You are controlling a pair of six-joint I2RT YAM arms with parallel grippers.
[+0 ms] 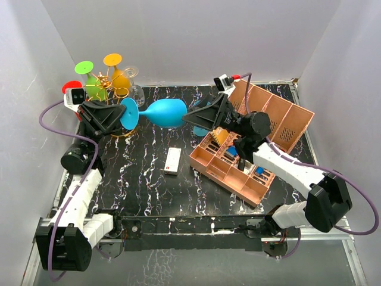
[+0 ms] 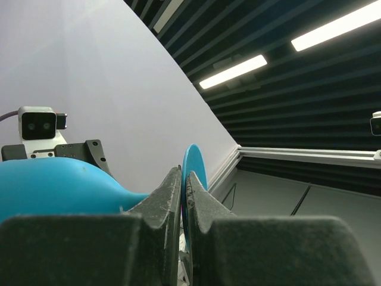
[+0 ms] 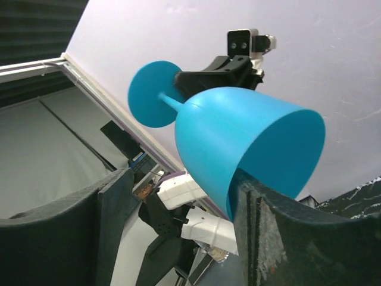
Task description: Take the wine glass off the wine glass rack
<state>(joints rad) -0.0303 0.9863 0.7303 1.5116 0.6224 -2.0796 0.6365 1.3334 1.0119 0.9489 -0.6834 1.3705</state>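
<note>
Left gripper (image 2: 186,179) is pinched tight on the foot end of the blue wine glass (image 1: 166,112), which lies sideways at upper centre, just right of the gold rack (image 1: 107,78). Only the right wrist view shows the right gripper (image 3: 181,179) parted wide around the glass.

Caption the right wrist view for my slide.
Left pincer grips blue wine glass by its foot; right pincer straddles the bowl.

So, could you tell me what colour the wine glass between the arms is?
Bright blue wine glass, clearest in the right wrist view.
</note>
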